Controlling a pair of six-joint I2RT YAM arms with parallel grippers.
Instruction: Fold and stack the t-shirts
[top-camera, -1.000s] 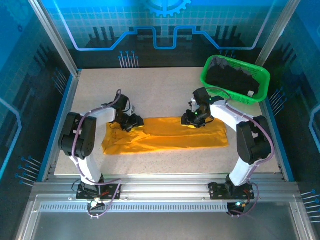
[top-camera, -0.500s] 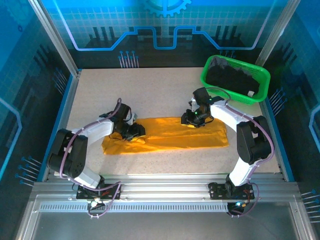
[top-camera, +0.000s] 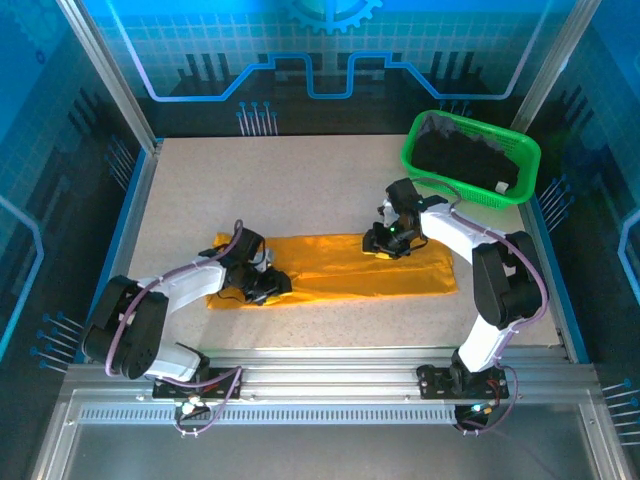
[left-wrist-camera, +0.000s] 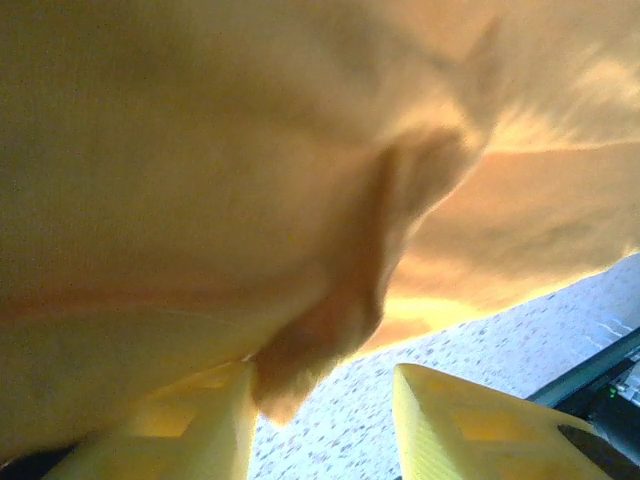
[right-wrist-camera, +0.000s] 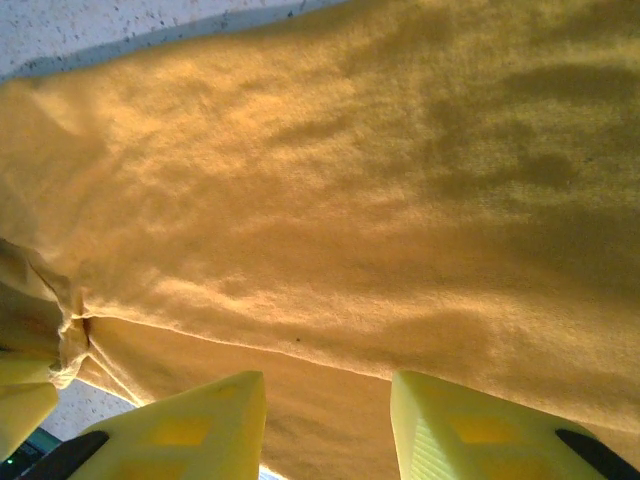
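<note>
Spanning left end effector (top-camera: 263, 289) to right end effector (top-camera: 385, 244): orange-yellow t-shirt (top-camera: 335, 272); tag (top-camera: 497, 186) illegible.

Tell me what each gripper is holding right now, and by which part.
Nothing looks clamped. Left gripper: jaws apart at the near left edge of the orange t-shirt, table showing between them. Right gripper: jaws apart over the shirt.

Orange-yellow t-shirt (top-camera: 350, 268); black t-shirts (top-camera: 465, 155), white tag (top-camera: 497, 186); green mesh basket (top-camera: 412, 148); speckled off-white table (top-camera: 300, 190).
</note>
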